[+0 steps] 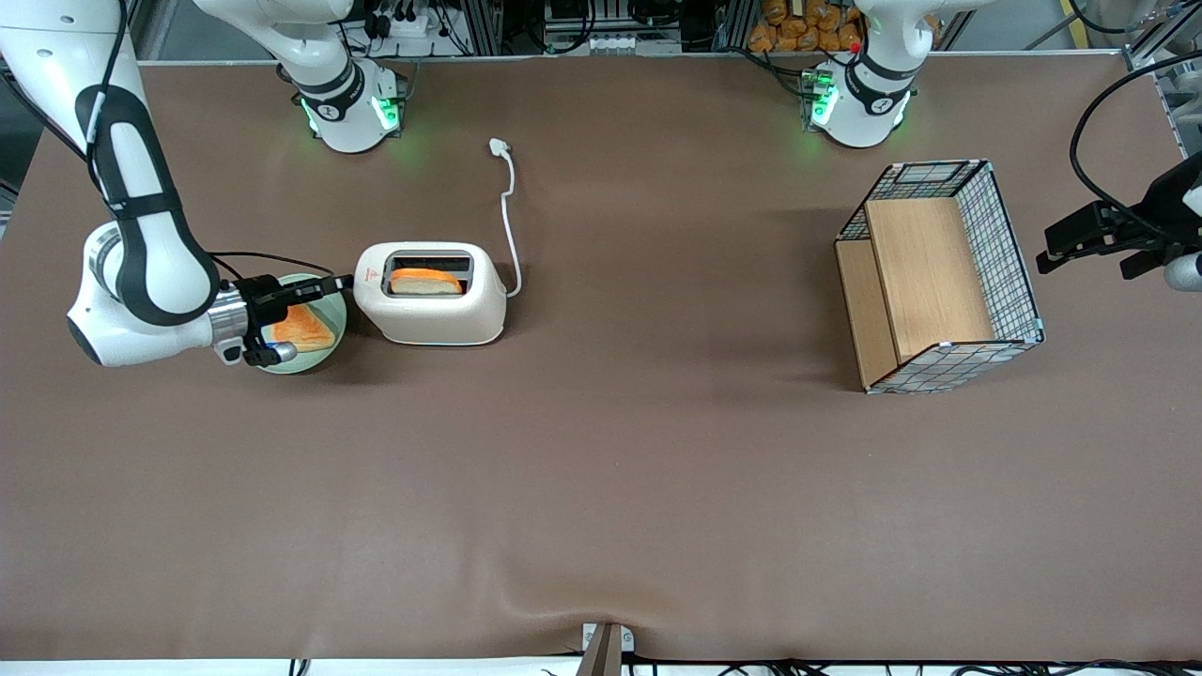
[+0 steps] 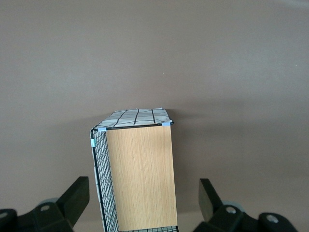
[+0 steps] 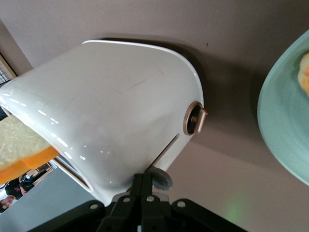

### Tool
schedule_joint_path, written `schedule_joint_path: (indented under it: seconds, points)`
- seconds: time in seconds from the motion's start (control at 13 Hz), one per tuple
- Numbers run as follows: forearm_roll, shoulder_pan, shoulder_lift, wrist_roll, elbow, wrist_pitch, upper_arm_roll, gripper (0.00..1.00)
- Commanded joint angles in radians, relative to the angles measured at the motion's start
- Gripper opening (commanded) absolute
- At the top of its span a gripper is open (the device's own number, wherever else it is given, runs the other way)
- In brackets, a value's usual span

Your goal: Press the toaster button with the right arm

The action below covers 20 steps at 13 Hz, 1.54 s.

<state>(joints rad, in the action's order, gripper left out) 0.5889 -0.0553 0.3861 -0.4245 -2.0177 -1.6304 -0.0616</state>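
The right arm (image 1: pixel 141 253) reaches in low from its end of the table. Its claw (image 1: pixel 324 282) sits over the green plate (image 1: pixel 331 345), tips right at the end of the toaster (image 1: pixel 432 293). In the wrist view the two fingers (image 3: pixel 140 193) are pinched together w/ nothing held, and they touch the small grey lever knob (image 3: pixel 159 178) at the top of the slot on the toaster's end.

I think the step now is the press itself: the tips are on the lever, but it looks like it's up high, so the push isn't done yet. The next move prob. needs a straight push along the slot, w/o sliding off the little knob. The toaster is light-looking, so it might tip or scoot if the push goes sideways.

The toaster is cream-white w/ round corners and shiny sides. It stands about midway between the near and back edges of the table, towards the working arm's end, touching or just beside the plate. A slice of bread (image 1: pixel 425 281) sticks up out of one slot, w/ an orange edge. There's a tiny red triangle (image 1: pixel 372 275) on top and a round brown dial (image 3: pixel 194 118) on the end near the lever. Its thin white cord (image 1: pixel 508 221) runs toward the back edge, plug (image 1: pixel 499 145) lying loose. Another slice (image 1: pixel 302 328) lies on the plate.
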Motion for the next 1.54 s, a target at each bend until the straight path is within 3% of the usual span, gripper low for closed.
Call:
schedule_joint_path:
  seconds: [0.0,1.46]
  points:
    - [0.017,-0.021,0.046,-0.060,-0.003,-0.026,0.002,0.00]
    - [0.060,-0.014,0.184,-0.167,0.005,-0.140,0.003,0.00]
